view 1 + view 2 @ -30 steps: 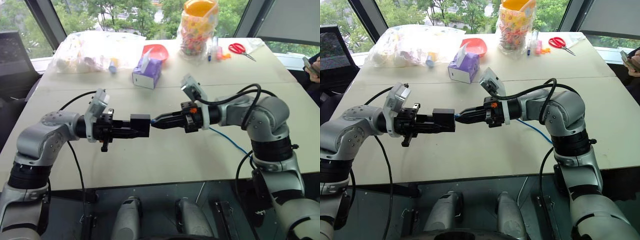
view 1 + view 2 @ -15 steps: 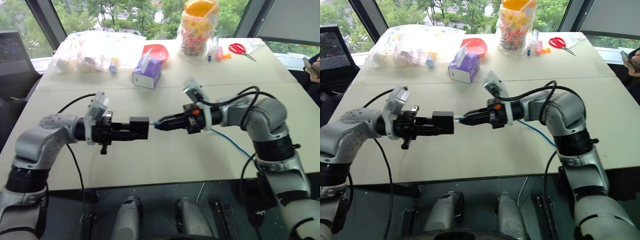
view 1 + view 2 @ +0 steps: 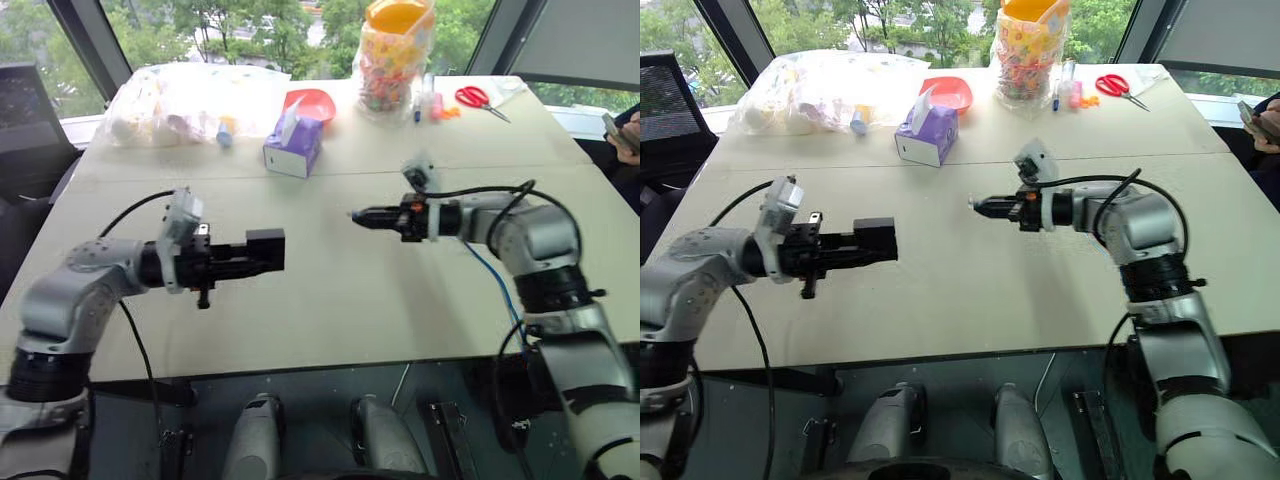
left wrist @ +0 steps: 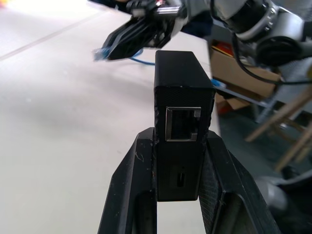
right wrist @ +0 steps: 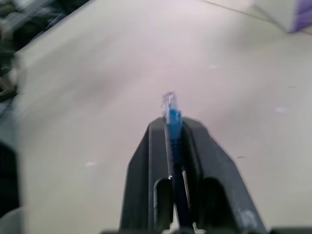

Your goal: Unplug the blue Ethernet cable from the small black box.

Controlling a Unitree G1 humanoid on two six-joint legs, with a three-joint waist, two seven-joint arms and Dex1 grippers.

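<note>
- The thin, limp blue Ethernet cable [image 5: 171, 117] looks light; its small clear plug is free, pinched between the right gripper's [image 3: 362, 216] closed fingers.
- The small matte black plastic box [image 4: 183, 97], rigid and light, sits clamped in the left gripper [image 4: 180, 161], well apart, port empty.
- Both hang above the beige table [image 3: 340, 290].

There was one small black box [image 3: 265, 250], one blue Ethernet cable [image 3: 488, 274], one purple tissue box [image 3: 293, 148], one pair of red scissors [image 3: 476, 98] and two grippers.

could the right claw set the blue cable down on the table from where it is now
Probably yes. The right claw, shut on the blue Ethernet cable, hangs over bare table, apart from the small black box held in the left claw; nothing lies beneath it.
</note>
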